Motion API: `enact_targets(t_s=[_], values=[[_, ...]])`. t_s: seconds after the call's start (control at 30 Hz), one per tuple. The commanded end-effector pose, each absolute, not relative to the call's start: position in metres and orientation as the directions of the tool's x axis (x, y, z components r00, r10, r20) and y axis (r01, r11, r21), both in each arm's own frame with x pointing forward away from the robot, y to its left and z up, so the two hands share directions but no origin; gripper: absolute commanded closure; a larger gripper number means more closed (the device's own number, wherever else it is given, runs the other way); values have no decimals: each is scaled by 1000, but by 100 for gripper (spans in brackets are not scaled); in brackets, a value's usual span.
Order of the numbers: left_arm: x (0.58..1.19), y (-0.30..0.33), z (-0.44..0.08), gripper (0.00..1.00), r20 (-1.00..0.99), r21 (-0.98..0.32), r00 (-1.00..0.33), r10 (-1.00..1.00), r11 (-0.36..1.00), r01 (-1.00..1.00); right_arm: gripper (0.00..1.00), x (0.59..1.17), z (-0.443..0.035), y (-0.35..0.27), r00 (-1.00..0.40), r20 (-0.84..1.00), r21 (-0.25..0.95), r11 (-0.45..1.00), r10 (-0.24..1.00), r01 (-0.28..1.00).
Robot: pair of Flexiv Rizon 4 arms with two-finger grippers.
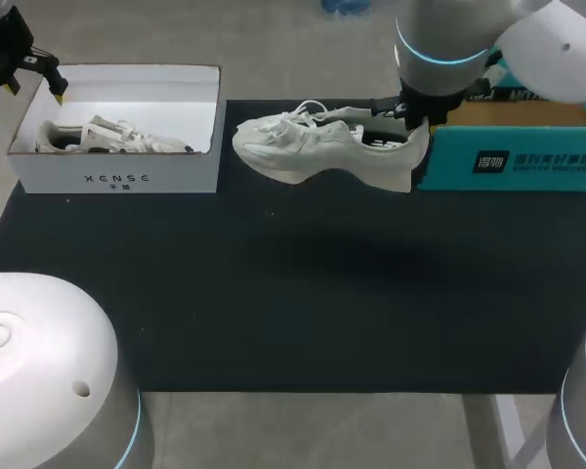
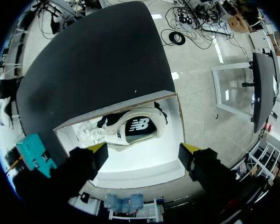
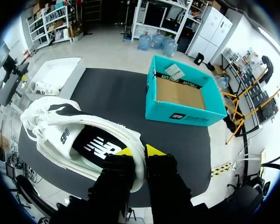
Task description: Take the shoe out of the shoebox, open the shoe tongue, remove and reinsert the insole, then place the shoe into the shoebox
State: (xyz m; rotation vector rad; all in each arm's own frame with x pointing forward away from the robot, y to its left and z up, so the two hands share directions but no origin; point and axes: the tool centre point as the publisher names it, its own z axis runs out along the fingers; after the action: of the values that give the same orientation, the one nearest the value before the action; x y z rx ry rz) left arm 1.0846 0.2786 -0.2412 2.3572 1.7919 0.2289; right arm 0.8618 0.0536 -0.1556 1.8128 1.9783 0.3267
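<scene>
A white sneaker (image 1: pixel 317 149) hangs in the air above the black mat, toe toward the white box. My right gripper (image 1: pixel 416 125) is shut on its heel collar. In the right wrist view the yellow tips of my right gripper (image 3: pixel 140 151) pinch the heel rim of the sneaker (image 3: pixel 70 137), whose dark insole shows. Just behind it stands the open teal shoebox (image 1: pixel 513 161), seen with nothing inside (image 3: pixel 179 95). My left gripper (image 1: pixel 37 73) stands open over the white shoebox (image 1: pixel 117 179). A second sneaker (image 2: pixel 135 127) lies inside, below my left gripper (image 2: pixel 142 151).
The black mat (image 1: pixel 293 293) covers the table between the two boxes and toward the front. The white box (image 3: pixel 56 74) sits at the mat's far left corner, the teal box (image 2: pixel 35 154) at the far right. My arm bases fill the near corners.
</scene>
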Motion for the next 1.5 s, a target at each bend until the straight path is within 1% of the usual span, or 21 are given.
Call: enact_targets(t_s=[0.03, 0.13, 0.43, 0.67, 0.87, 1.1, 1.23, 1.5], values=[[1084, 279, -241, 0, 20, 228, 266, 964, -263, 937, 100, 862, -155, 53, -49, -154, 454, 115, 987, 884], [1084, 279, -241, 0, 20, 228, 266, 964, -263, 937, 100, 862, -155, 53, -49, -154, 454, 115, 987, 884], [1084, 279, -241, 0, 20, 228, 266, 964, -263, 937, 100, 840, -185, 75, -59, -135, 437, 113, 989, 892], [1084, 279, -241, 0, 20, 228, 266, 964, -263, 937, 100, 829, -225, 84, -56, -122, 415, 102, 991, 904], [1084, 279, -241, 0, 20, 228, 266, 964, -263, 937, 100, 822, -264, 91, -55, -87, 424, 87, 995, 902], [1084, 279, -241, 0, 20, 228, 266, 964, -263, 937, 100, 817, -306, 95, -120, -59, 362, 133, 991, 923], [1084, 279, -241, 0, 20, 228, 266, 964, -263, 937, 100, 816, -320, 95, -160, -55, 339, 169, 986, 925], [1084, 279, -241, 0, 20, 228, 266, 964, -263, 937, 100, 817, -339, 94, -189, -53, 317, 196, 981, 928]])
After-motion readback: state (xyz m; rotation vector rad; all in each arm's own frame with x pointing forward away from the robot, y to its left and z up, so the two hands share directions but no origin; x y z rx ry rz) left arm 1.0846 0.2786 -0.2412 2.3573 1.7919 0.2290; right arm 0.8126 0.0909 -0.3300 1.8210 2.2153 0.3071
